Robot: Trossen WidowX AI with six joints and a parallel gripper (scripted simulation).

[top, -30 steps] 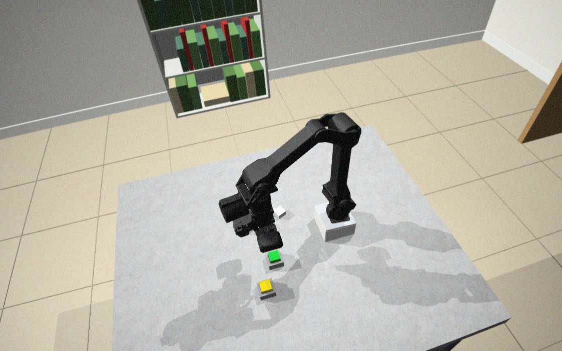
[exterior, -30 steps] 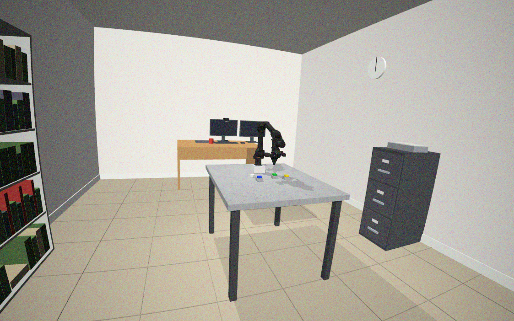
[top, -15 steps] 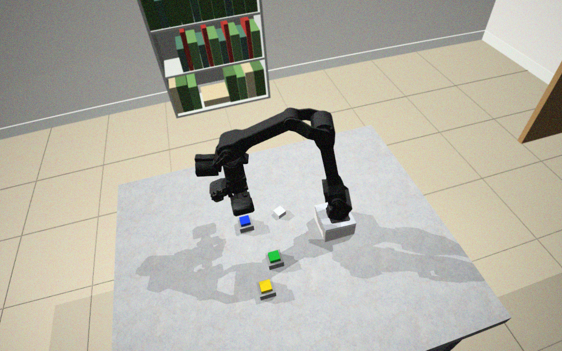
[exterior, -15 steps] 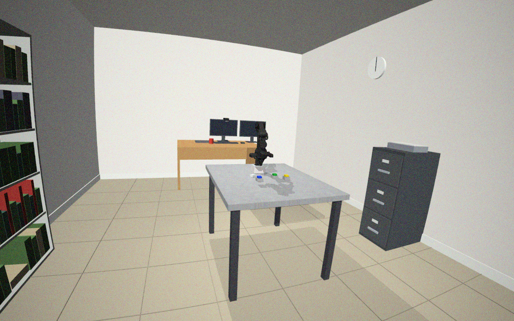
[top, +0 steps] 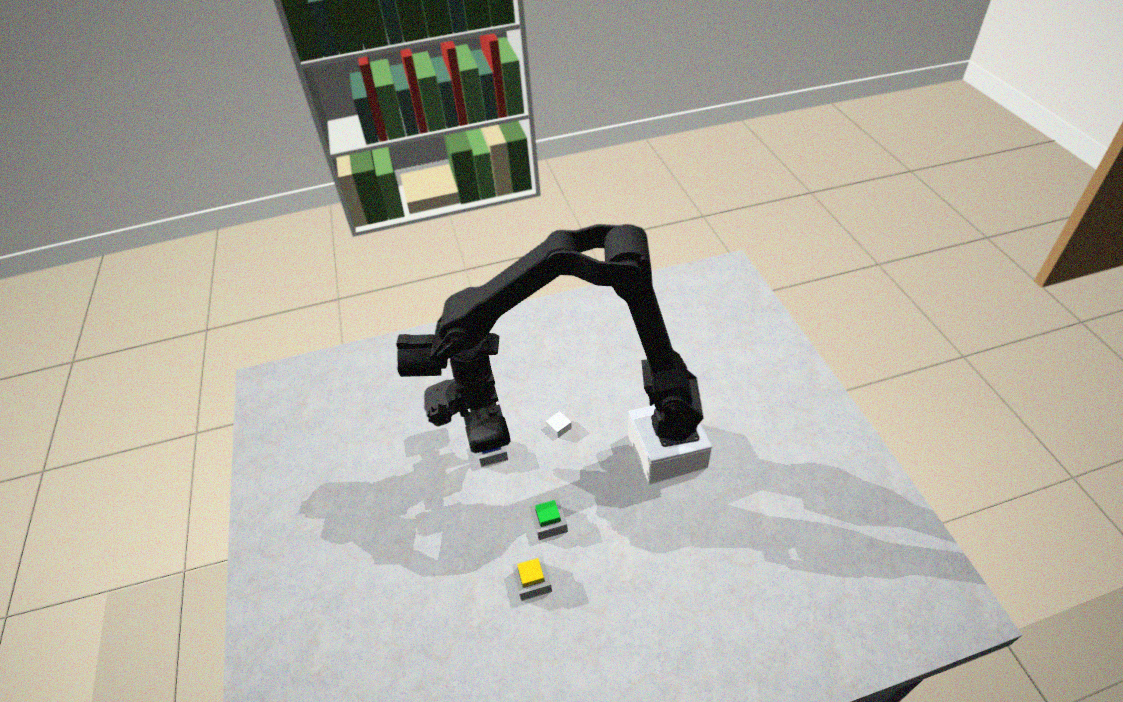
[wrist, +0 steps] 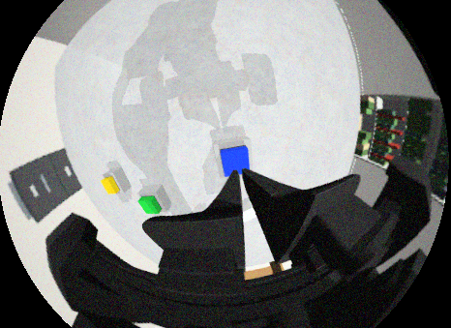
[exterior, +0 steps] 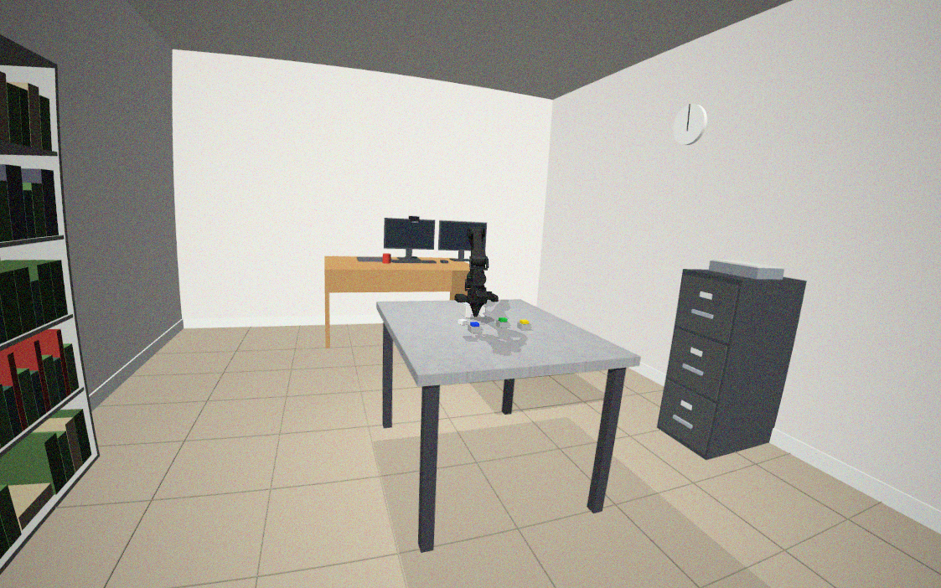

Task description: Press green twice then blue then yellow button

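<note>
Pincer (wrist: 242, 173), shut with nothing between its fingers, points straight down over the blue button (wrist: 233, 160) on the bench (top: 722, 558); from the wrist view's left lie the yellow button (wrist: 111, 185), then the green button (wrist: 150, 204).

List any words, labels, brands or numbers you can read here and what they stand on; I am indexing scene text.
None can be read.
Book spines on the bookshelf: plain, no lettering.
Buttons, green, yellow, blue: unmarked.
Wall clock: no numerals show.
Monitors: dark.
</note>
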